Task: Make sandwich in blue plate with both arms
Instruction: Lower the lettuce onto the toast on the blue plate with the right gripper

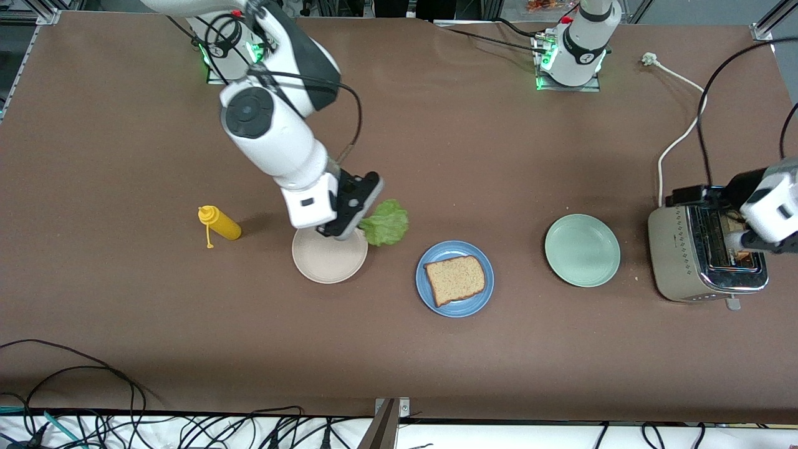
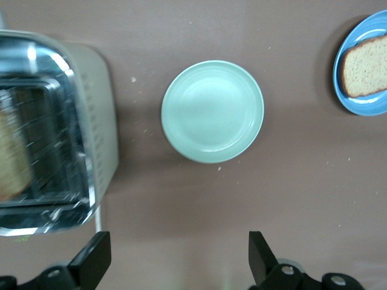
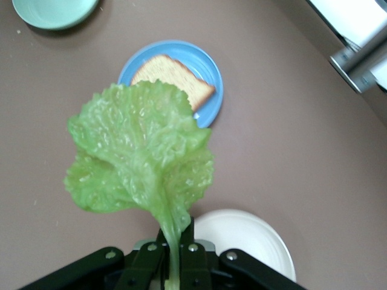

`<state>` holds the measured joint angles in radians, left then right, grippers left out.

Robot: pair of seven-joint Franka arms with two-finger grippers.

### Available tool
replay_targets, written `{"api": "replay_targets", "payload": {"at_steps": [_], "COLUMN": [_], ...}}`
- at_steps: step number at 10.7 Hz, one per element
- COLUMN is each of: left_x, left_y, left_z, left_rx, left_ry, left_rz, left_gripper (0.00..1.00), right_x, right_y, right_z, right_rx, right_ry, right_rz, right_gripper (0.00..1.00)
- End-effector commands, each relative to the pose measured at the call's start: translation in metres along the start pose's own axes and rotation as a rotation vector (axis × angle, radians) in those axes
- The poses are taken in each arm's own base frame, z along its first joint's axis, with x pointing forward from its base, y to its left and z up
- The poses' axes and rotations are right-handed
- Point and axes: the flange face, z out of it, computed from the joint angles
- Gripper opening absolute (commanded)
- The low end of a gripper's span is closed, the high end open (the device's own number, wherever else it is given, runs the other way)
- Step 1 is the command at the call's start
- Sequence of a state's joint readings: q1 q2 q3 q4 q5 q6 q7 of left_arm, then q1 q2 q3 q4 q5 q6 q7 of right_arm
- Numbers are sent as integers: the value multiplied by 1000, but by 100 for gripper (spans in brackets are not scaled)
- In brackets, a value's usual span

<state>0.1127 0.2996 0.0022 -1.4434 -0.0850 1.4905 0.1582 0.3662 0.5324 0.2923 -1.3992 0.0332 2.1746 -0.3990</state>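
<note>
A: Where is the lettuce (image 3: 140, 150)?

B: The right gripper (image 3: 173, 254) pinches its stem, up over the white plate's (image 1: 324, 262) edge.

A: How should it go on well?

B: Carry it over the bread (image 1: 456, 279) on the blue plate (image 1: 483, 300), go low, then let go so it lies flat.

A: And the left gripper (image 2: 178, 261)?

B: Wide, holding nothing, over the toaster (image 1: 676, 262).

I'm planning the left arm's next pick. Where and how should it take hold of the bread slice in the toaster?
Grip the bread slice by its top edge, coming straight down from above with a finger on each flat face. It stands upright in the toaster slot, so only that edge shows. The left gripper, open, is above the table beside the toaster.
</note>
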Motion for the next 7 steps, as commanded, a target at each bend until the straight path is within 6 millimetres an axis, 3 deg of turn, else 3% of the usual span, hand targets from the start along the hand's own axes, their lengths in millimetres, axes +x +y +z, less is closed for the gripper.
{"api": "replay_targets", "payload": {"at_steps": [1, 3, 5, 7], "left_x": [-42, -62, -68, -66], "left_y": [7, 16, 21, 21], "left_z": [-36, -55, -60, -59], "left_rx": [109, 145, 160, 162], "left_ry": [17, 15, 14, 11], "left_rz": [9, 10, 20, 24], "left_gripper": [100, 100, 100, 100], "right_x": [35, 41, 42, 44], "right_y": [-41, -63, -85, -86], "right_z": [67, 108, 152, 174], "right_rx": [-36, -51, -86, -104], "right_ry": [177, 245, 343, 369], "right_rz": [-79, -131, -176, -190], "right_gripper": [0, 0, 0, 0]}}
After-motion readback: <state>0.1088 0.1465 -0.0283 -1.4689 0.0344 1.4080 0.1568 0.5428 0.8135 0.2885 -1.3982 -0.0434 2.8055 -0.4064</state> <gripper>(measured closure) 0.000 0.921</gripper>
